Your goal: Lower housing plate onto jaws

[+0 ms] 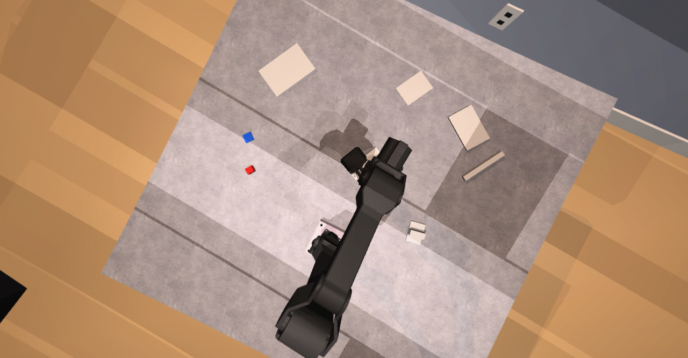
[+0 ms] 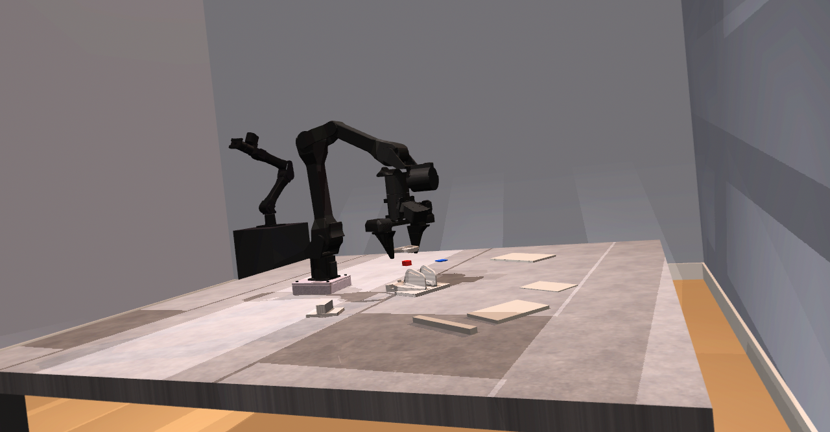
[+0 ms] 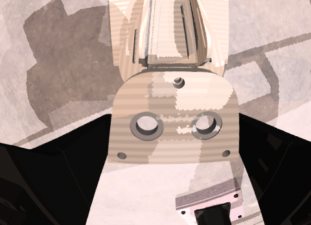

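My gripper [image 2: 403,253] [image 3: 173,120] is shut on the beige housing plate [image 2: 408,248] [image 3: 162,102], one finger on each side edge. The plate has two large ringed holes and three small ones. It is held about level, above the height of the jaws. The base [image 2: 415,292] [image 3: 221,24] lies on the table below. Two upright arched jaws stand on it, one [image 2: 414,279] [image 3: 144,34] on the left and one [image 2: 428,274] [image 3: 201,30] on the right in the wrist view. The plate hides the near part of the base and the stubs. The arm covers the plate in the top view.
A small beige bracket [image 1: 416,233] [image 2: 325,309] lies beside the arm. A bar [image 1: 483,166] [image 2: 444,324] and three flat beige plates lie farther out. A blue square [image 1: 248,136] and a red cube [image 1: 249,169] lie to the left. The arm's mount [image 2: 320,285] is near the base.
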`<state>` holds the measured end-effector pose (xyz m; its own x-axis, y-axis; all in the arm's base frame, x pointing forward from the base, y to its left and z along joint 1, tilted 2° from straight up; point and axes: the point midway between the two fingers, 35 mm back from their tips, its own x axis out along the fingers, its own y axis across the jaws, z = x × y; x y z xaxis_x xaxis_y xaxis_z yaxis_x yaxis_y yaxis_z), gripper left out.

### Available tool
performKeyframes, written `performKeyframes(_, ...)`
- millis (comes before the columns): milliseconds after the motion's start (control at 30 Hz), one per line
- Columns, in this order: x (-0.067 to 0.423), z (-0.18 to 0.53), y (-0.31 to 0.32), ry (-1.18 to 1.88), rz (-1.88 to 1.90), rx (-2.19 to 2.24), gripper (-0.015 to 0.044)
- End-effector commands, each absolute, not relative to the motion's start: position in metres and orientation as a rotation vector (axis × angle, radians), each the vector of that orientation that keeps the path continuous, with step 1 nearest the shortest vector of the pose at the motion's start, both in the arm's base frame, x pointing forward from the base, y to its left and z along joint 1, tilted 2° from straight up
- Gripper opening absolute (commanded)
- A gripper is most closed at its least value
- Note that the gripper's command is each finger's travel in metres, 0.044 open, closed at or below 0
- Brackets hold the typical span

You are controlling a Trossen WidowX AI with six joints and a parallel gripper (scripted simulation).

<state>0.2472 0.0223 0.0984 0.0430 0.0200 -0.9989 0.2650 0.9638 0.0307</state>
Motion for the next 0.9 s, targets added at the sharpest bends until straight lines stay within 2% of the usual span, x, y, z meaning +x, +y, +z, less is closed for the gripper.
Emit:
performKeyframes(0, 0.247, 0.098, 0.022, 1.518, -0.184, 0.219, 0.0351)
performKeyframes(867, 0.233, 0.098, 0.021, 1.519, -0.176, 0.210, 0.0351)
